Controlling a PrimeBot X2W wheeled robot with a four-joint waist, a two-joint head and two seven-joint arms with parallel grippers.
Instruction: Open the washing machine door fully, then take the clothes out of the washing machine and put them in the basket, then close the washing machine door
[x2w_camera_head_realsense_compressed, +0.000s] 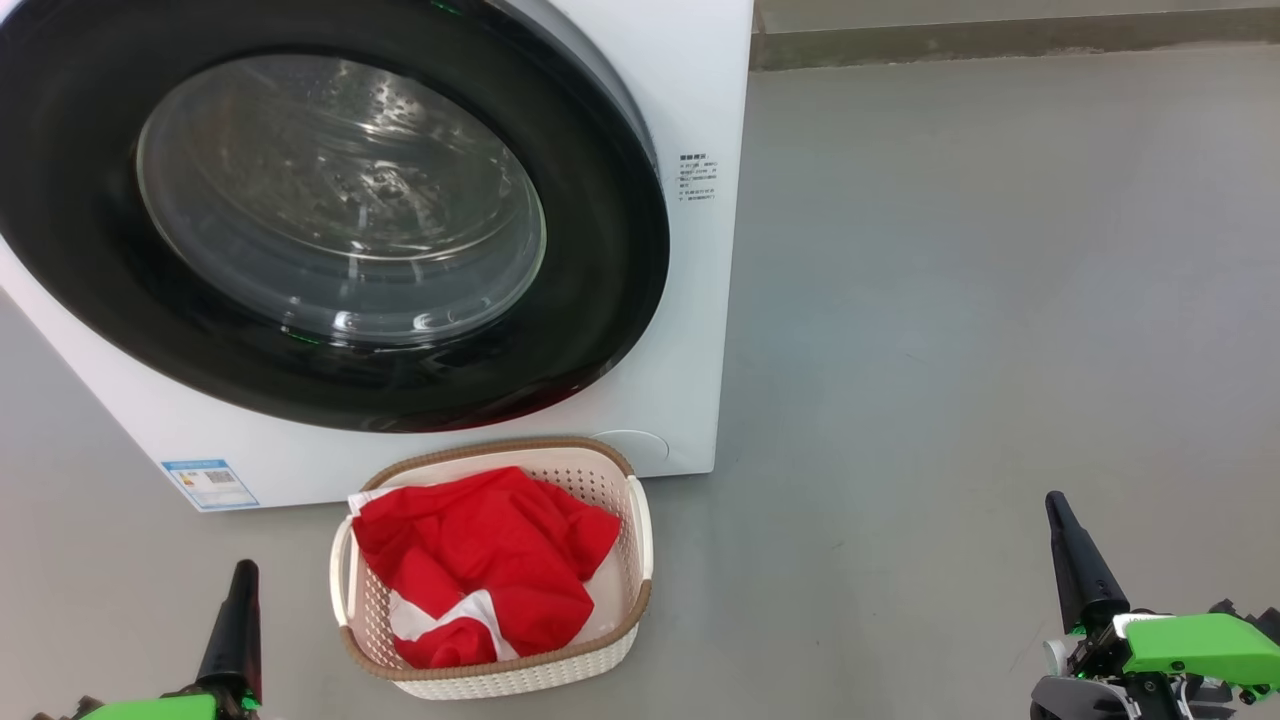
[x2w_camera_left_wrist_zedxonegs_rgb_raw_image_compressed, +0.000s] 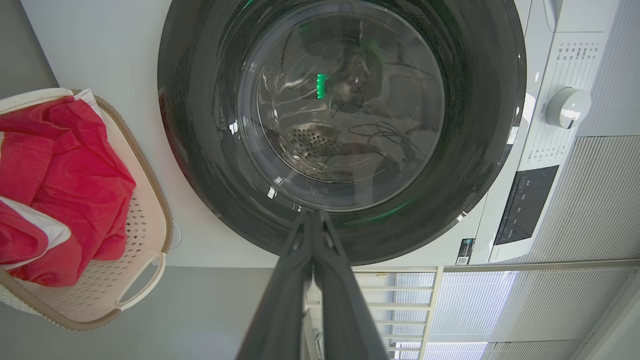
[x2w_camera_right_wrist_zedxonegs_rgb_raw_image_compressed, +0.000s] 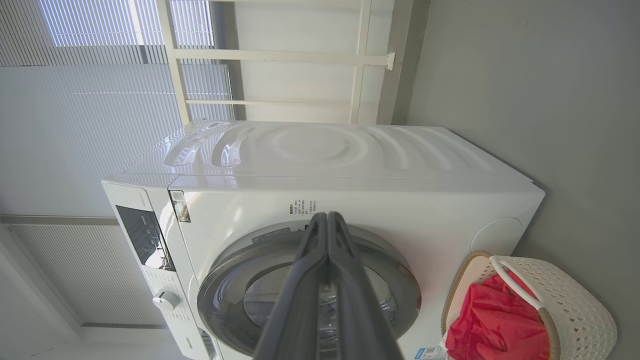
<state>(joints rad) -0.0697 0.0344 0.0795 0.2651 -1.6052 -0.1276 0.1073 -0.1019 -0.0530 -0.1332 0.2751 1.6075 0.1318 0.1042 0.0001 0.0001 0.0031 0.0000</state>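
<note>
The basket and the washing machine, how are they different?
The washing machine is a big smooth white box; the basket is small, cream, full of holes. The washing machine door is shut; the basket is open on top, holding red clothes. Both stand on the grey floor.

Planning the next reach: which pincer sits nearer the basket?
The left pincer, close beside the basket's left handle; the right pincer stands far off on the other side.
</note>
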